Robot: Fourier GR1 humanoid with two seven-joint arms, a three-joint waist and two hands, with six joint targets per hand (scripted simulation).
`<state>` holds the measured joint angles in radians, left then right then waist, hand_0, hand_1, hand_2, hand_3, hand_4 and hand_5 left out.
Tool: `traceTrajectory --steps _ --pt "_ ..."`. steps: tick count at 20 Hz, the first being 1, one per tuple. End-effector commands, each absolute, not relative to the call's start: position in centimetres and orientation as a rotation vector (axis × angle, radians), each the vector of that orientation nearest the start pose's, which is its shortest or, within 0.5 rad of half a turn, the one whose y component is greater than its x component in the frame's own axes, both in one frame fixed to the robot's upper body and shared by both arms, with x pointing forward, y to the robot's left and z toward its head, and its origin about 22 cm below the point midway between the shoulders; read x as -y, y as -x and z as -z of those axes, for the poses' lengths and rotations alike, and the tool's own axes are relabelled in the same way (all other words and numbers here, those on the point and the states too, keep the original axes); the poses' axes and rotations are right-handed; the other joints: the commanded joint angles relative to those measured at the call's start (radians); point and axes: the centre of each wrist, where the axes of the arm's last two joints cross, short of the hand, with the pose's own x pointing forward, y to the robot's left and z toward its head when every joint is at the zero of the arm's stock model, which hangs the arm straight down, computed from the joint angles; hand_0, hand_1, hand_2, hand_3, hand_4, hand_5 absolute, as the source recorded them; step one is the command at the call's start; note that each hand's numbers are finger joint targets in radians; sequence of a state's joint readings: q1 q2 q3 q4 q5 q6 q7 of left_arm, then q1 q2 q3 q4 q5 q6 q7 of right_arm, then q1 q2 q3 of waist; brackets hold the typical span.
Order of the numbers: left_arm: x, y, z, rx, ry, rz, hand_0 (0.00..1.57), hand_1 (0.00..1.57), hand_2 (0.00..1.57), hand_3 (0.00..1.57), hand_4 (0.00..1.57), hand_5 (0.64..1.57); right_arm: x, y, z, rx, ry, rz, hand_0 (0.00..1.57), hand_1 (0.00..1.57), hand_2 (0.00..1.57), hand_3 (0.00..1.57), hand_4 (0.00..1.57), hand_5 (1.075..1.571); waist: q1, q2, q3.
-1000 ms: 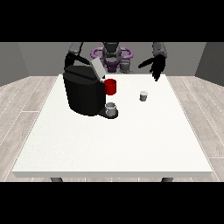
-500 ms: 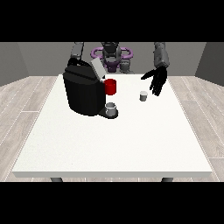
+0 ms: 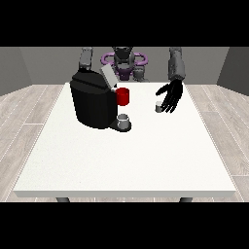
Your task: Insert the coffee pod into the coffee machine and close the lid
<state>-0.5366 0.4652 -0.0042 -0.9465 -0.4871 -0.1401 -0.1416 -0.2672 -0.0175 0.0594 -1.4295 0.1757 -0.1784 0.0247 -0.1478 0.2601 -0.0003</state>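
Note:
A small grey coffee pod (image 3: 158,106) stands upright on the white table (image 3: 126,160), right of the machine. The hand at the view's right (image 3: 171,97) hangs just beside the pod on its right, fingers straight and pointing down, thumb spread toward the pod, holding nothing. The black coffee machine (image 3: 92,99) sits at the table's back left with its grey lid (image 3: 108,76) tilted up and a red part (image 3: 123,97) at its front. A grey cup (image 3: 124,119) rests on its drip base. The other arm goes down behind the machine and its hand is hidden.
The robot's torso (image 3: 124,63) stands behind the table's far edge. Wooden floor surrounds the table.
The hand at the view's right has come down and toward the camera, from above the far edge to right beside the pod. The machine, lid and pod have not moved.

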Motion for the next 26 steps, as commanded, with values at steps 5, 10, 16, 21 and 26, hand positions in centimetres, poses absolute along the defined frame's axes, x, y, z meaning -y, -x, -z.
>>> traceTrajectory --steps 5,10,16,21,26 --pt "-31.1 -36.9 -3.7 1.452 -0.713 1.015 1.07 1.07 1.13 0.93 0.46 1.571 19.5 -29.7 -0.7 1.643 0.167 -0.158 0.00 0.00 0.00 0.00 0.00 1.571 -0.006 -0.002 0.0004" --pt "-30.8 -36.9 -2.3 1.312 -0.782 1.155 0.76 0.76 0.95 0.81 0.34 1.571 19.0 -30.3 -1.3 1.627 0.127 -0.168 0.00 0.00 0.00 0.00 0.00 1.571 -0.020 -0.018 0.0005" --pt "-33.9 -38.8 -5.1 1.230 -0.814 1.196 0.75 0.75 0.94 0.81 0.37 1.571 17.1 -30.6 -2.2 1.672 0.128 -0.195 0.00 0.00 0.00 0.00 0.00 1.571 -0.052 0.049 -0.0001" --pt "-32.1 -38.0 -1.7 1.200 -0.751 1.250 0.87 0.87 1.02 0.92 0.41 1.571 18.6 -30.8 -2.1 1.607 0.215 -0.167 0.00 0.00 0.00 0.00 0.00 1.571 -0.031 -0.016 -0.0003" --pt "-29.2 -38.7 -1.8 1.270 -0.718 1.277 1.19 1.19 1.29 1.22 0.51 1.571 18.5 -29.7 1.7 1.556 0.247 -0.145 0.00 0.00 0.00 0.00 0.00 1.571 0.009 -0.053 0.0003"
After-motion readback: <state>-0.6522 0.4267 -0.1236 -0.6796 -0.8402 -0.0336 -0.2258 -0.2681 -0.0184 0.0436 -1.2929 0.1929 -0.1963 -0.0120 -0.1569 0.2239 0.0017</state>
